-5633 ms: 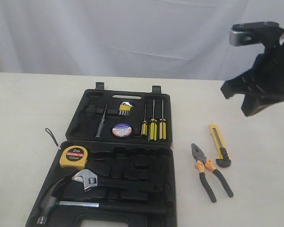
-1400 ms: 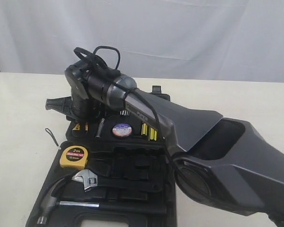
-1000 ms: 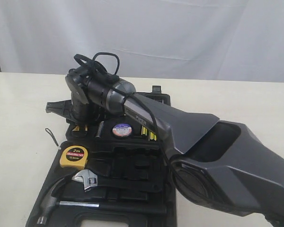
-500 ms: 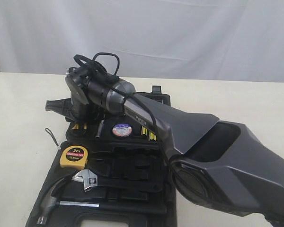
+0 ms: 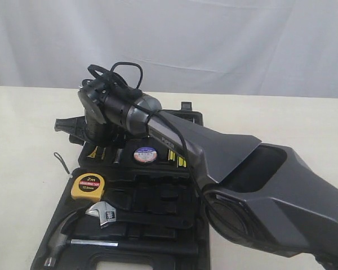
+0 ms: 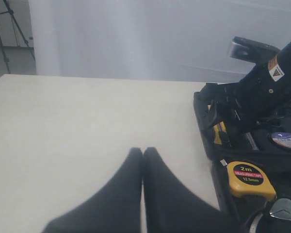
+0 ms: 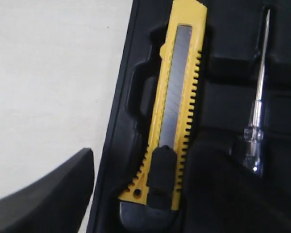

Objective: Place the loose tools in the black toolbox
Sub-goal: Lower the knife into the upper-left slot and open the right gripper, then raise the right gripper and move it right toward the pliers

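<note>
- In the near half of the black toolbox [image 5: 169,197], the hammer [image 5: 59,243] and the adjustable wrench [image 5: 104,212] are seen seated. The yellow tape measure [image 5: 88,187] is lodged at that half's left corner, beside the hinge line.
- Off the toolbox's left side, the left pincer [image 6: 143,153] is held above the bare surface [image 5: 22,140]. Its fingers are pressed together and nothing is carried.
- In the far half of the toolbox, the electrical tape roll [image 5: 145,154] is seated near the middle.
- At that half's left edge, the utility knife [image 7: 172,116] is seen lying flat in its moulded slot, beside a slim clear-handled screwdriver [image 7: 254,126].
- The right pincer [image 5: 65,126] is poised over that left edge. Both fingers are visible in the wrist view, standing off from the knife, so the jaws are judged spread and nothing is gripped.
- The step in hand is judged to be the release of the knife into its slot.
- For the next move, a straight lift clear of the toolbox is called for, so that the knife is not dragged out.
- The pliers are not visible in any view and are judged the remaining item to be fetched.
</note>
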Motion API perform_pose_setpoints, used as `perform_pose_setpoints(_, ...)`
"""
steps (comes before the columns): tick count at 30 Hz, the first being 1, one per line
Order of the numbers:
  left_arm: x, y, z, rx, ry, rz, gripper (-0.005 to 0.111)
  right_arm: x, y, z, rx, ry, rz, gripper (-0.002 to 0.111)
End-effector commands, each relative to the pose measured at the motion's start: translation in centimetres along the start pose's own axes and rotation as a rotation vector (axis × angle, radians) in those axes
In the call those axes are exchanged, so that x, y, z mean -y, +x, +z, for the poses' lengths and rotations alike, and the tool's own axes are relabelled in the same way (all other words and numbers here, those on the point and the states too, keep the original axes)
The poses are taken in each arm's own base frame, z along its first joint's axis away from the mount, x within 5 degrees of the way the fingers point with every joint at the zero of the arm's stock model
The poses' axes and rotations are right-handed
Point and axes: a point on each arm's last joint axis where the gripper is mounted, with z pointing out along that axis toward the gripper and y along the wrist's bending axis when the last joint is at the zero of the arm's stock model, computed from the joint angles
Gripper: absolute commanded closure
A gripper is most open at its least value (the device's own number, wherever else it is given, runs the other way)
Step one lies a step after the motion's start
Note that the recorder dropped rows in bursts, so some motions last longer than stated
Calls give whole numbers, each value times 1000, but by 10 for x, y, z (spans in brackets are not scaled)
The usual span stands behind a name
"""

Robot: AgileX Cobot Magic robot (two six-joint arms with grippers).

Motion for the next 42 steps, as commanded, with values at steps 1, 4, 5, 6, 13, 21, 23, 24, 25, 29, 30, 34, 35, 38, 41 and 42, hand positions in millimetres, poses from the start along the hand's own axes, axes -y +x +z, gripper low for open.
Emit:
perform_pose_setpoints(1,0,1,0,1,3,-3,107,0,-6,-6,23,-5,-4,43)
perform_pose_setpoints(4,0,1,0,1,3,-3,107,-3,-11,-13,43,-22,-1,43)
perform_pose_setpoints(5,0,1,0,1,3,-3,107,-3,-12,-15,47,-26,0,44)
perform_pose_setpoints(6,0,1,0,1,3,-3,107,-4,-14,-17,53,-32,-1,46)
perform_pose_setpoints(13,0,1,0,1,3,-3,107,-7,-21,-36,71,-43,-117,103)
perform_pose_setpoints(21,0,1,0,1,3,-3,107,-7,-26,-28,154,-41,-184,109)
perform_pose_setpoints(23,0,1,0,1,3,-3,107,-5,-26,-21,178,-32,-207,109)
perform_pose_setpoints(24,0,1,0,1,3,-3,107,-4,-25,-15,186,-21,-221,109)
perform_pose_setpoints(25,0,1,0,1,3,-3,107,-3,-23,-11,192,-12,-234,109)
perform_pose_setpoints(29,0,1,0,1,3,-3,107,6,-6,21,129,31,-245,109)
perform_pose_setpoints(30,0,1,0,1,3,-3,107,7,-4,23,123,34,-244,109)
perform_pose_setpoints(34,0,1,0,1,3,-3,107,1,-17,3,159,23,-259,109)
perform_pose_setpoints(35,0,1,0,1,3,-3,107,-2,-24,-10,173,21,-268,109)
perform_pose_setpoints(38,0,1,0,1,3,-3,107,-6,-41,-46,197,36,-320,109)
perform_pose_setpoints(41,0,1,0,1,3,-3,107,-7,-55,-88,200,69,-455,109)
perform_pose_setpoints(42,0,1,0,1,3,-3,107,-7,-57,-95,201,73,-471,109)
